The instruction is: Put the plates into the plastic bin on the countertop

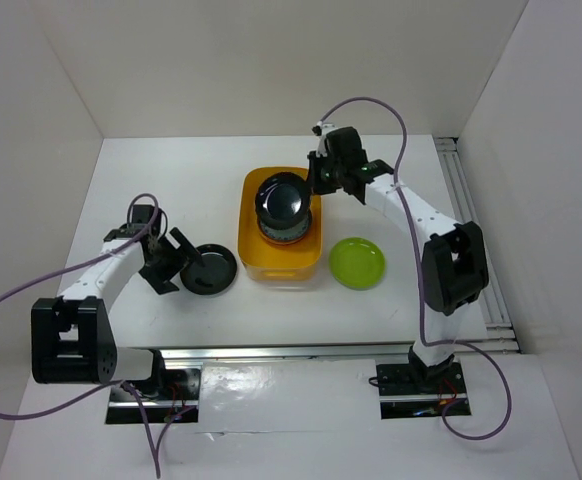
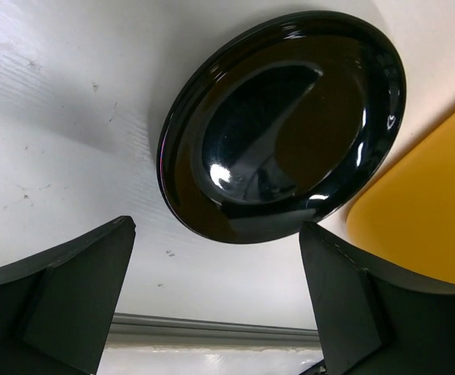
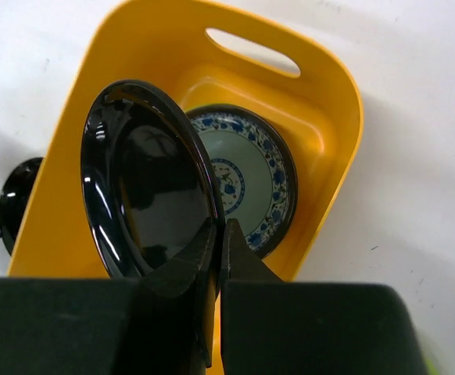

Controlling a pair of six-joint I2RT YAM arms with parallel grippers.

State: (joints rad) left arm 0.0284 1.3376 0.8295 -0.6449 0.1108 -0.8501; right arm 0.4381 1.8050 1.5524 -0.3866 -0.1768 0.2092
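1 thin rim-pinch: right claw (image 3: 220,230) clamping black plate (image 3: 145,195) over bin (image 3: 333,109), liable to slip; left claw (image 2: 216,226) agape, empty.

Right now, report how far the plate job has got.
Done: a blue-patterned plate lies in the bin. In hand: the right gripper pinches a black plate by its rim, over the bin. Still to go: a second black plate on the countertop before the open left gripper, and a lime green plate right of the bin.
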